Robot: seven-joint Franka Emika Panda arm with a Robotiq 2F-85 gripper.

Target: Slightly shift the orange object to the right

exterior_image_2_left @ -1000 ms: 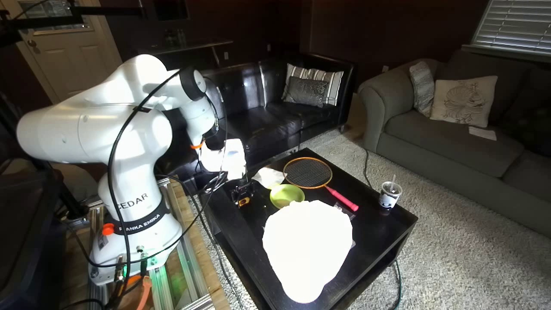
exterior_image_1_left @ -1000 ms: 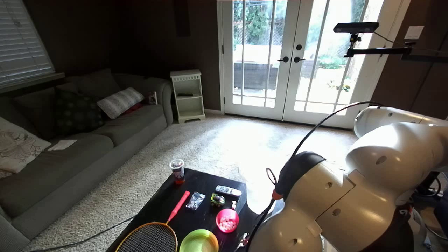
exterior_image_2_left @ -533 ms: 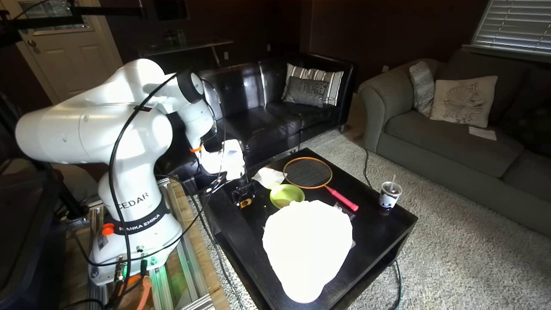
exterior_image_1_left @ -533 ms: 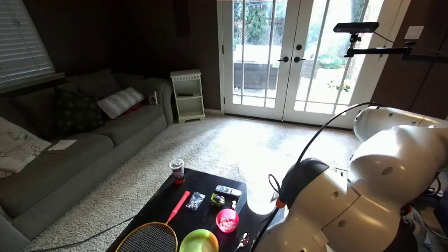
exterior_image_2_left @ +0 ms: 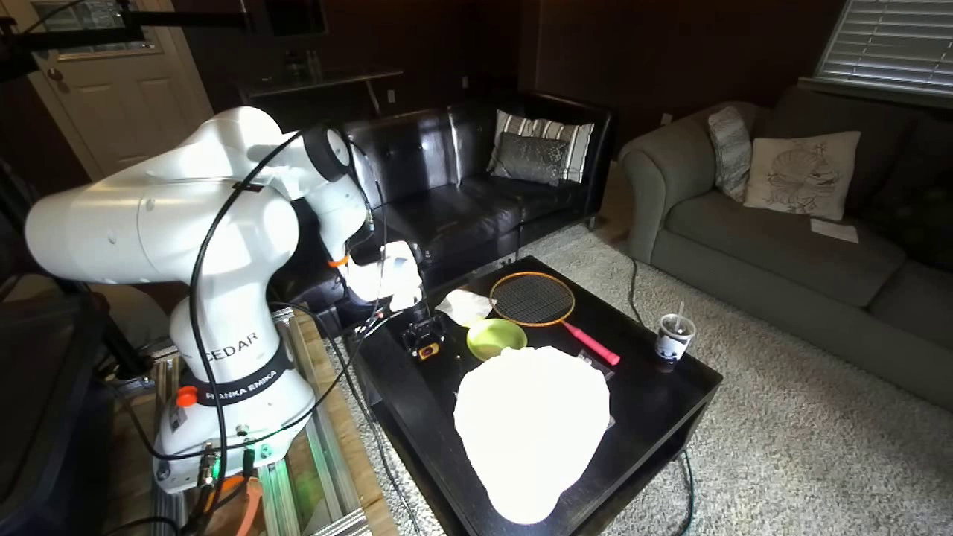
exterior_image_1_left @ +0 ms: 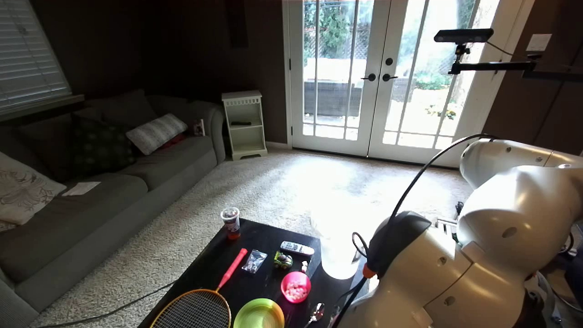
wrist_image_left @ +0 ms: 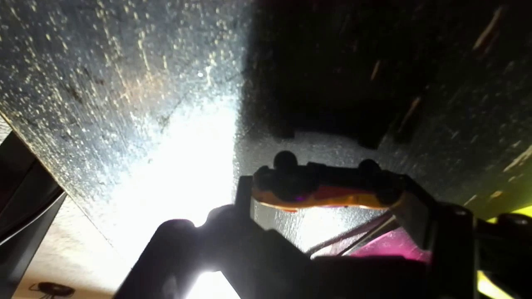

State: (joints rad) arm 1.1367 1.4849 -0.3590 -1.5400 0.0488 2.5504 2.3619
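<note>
The orange object is an orange toy car (wrist_image_left: 349, 201) with dark wheels, seen in the wrist view. My gripper (wrist_image_left: 328, 192) has one finger at each end of the car and is shut on it. In an exterior view the gripper (exterior_image_2_left: 421, 335) is over the near-left part of the black table, left of the green bowl, with the orange car (exterior_image_2_left: 429, 351) at its tips. The car looks lifted a little off the table, with a dark shadow beyond it in the wrist view. No orange ball shows. In an exterior view the arm (exterior_image_1_left: 437, 273) shows but the gripper does not.
The green bowl (exterior_image_1_left: 259, 314), pink bowl (exterior_image_1_left: 296, 287), spoon (exterior_image_1_left: 315, 313), racket (exterior_image_1_left: 193, 310), green toy (exterior_image_1_left: 283, 260), remote (exterior_image_1_left: 297, 248) and clear cup (exterior_image_1_left: 231, 223) stand on the table. A glare patch (exterior_image_2_left: 532, 432) hides part of the tabletop in an exterior view.
The gripper, with the car between its fingers, has moved slightly to the right in an exterior view. The arm has shifted a little right and down. The table items have not moved.
</note>
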